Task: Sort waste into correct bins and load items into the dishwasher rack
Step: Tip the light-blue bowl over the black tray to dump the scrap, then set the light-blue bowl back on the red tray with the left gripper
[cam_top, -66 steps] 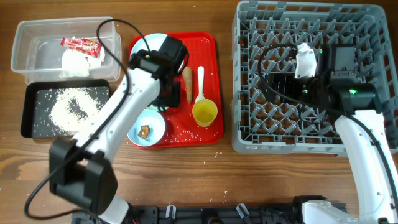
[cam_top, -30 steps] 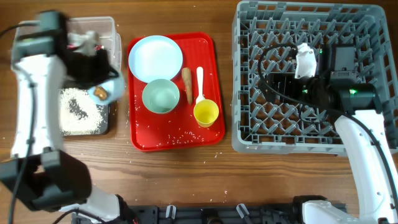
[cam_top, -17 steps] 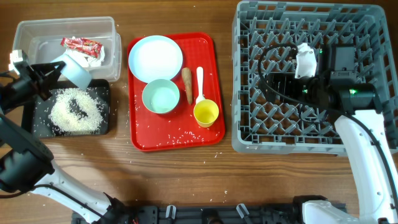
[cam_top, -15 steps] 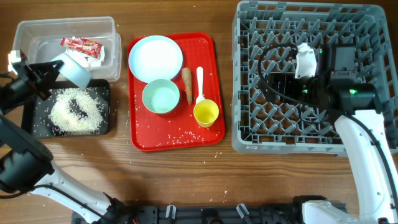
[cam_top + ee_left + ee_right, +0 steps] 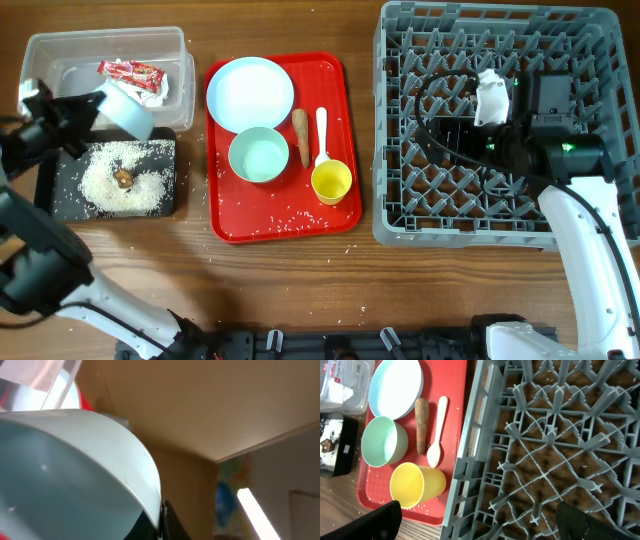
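Fingers [image 5: 170,527] of the left arm: clamped on the rim of a pale blue bowl [image 5: 125,108]. The bowl is off the surface and tipped on its side. It hangs over the near edge of the clear tub [image 5: 70,75], where that edge meets the black tray [image 5: 48,195]. In the left wrist view the bowl fills the lower left of the frame and only the dark tips of both fingers show, so the hold is read mainly from overhead.

Right fingers [image 5: 380,522]: apart, nothing between them, one tip in each lower corner of the wrist view. They hang over the grey rack [image 5: 400,200], well apart from the dishes.

Black tray: a pile of rice [image 5: 100,185] with a small brown lump [image 5: 123,180] lying on it.

Clear tub: a red wrapper [image 5: 130,70], and a white napkin [image 5: 155,88] partly hidden behind the tipped bowl.

Red tray [image 5: 340,70], between the bins and the rack:
- round plate [image 5: 250,92] at the far left corner
- second bowl [image 5: 258,156] upright, just below the plate
- brown stick [image 5: 301,137] lying beside the bowl
- white spoon [image 5: 321,135] just to the right of the stick, bowl end toward the yellow cup [image 5: 330,181]
- the cup stands upright

Loose grains lie across the tray's near half and on the wooden surface [image 5: 300,290] beside it.
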`<action>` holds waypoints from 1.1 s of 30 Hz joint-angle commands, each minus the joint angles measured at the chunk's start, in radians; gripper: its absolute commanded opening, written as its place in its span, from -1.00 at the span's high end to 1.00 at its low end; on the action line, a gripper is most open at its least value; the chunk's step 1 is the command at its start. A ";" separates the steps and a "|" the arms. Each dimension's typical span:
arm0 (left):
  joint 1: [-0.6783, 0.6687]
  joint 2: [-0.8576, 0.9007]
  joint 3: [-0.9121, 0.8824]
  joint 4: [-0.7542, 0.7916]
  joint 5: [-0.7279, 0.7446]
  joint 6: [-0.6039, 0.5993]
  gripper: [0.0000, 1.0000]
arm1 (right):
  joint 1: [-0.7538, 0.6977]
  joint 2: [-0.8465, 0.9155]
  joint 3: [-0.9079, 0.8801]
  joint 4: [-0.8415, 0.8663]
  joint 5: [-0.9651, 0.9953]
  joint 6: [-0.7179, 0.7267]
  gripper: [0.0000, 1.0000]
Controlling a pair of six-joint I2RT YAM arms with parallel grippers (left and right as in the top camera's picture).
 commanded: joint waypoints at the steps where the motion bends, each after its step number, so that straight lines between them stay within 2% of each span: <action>1: -0.181 -0.214 0.002 -0.033 -0.425 0.068 0.92 | 0.000 0.009 0.012 0.000 0.014 -0.004 -0.99; 4: -0.422 -0.296 0.002 -0.036 -0.897 -0.100 0.92 | 0.000 0.009 0.012 0.000 0.014 -0.004 -0.99; 5: -0.504 -0.298 -0.001 -0.043 -1.002 -0.135 0.92 | 0.000 0.009 0.012 0.000 0.014 -0.005 -0.99; 8: -0.715 -0.298 -0.087 -0.010 -1.234 -0.275 0.92 | 0.000 0.009 0.012 0.004 0.014 -0.007 -0.99; 9: -0.813 -0.298 -0.170 0.044 -1.315 -0.355 0.92 | 0.000 0.009 0.012 0.006 0.014 -0.008 -0.99; 11: -0.938 -0.298 -0.299 0.133 -1.375 -0.429 0.92 | 0.000 0.009 0.012 0.011 0.014 -0.008 -0.99; 14: -1.040 -0.298 -0.407 0.244 -1.381 -0.488 0.92 | 0.000 0.009 0.012 0.011 0.022 -0.014 -0.99; 18: -1.122 -0.295 -0.526 0.407 -1.388 -0.488 0.92 | 0.000 0.009 0.012 0.010 0.021 -0.014 -0.99; 19: -1.129 -0.290 -0.535 0.419 -1.388 -0.488 0.67 | 0.000 0.009 0.012 0.008 0.021 -0.012 -0.99; 21: -1.131 -0.289 -0.535 0.418 -1.387 -0.488 0.41 | 0.000 0.009 0.012 0.009 0.022 -0.012 -1.00; 23: -1.131 -0.290 -0.521 0.392 -1.374 -0.488 0.34 | 0.000 0.009 0.012 0.011 0.022 -0.012 -0.99; 26: -1.131 -0.303 -0.378 0.270 -1.357 -0.488 0.29 | 0.000 0.009 0.012 0.020 0.021 -0.012 -0.99; 27: -1.131 -0.309 -0.329 0.261 -1.345 -0.482 0.18 | 0.000 0.009 0.012 0.024 0.021 -0.011 -1.00; 29: -1.131 -0.314 -0.281 0.332 -1.279 -0.449 -0.05 | 0.000 0.009 0.012 0.025 0.021 -0.011 -1.00; 33: -1.155 -0.274 -0.282 0.439 -1.263 -0.430 -0.16 | 0.000 0.009 0.012 0.023 0.021 -0.011 -0.99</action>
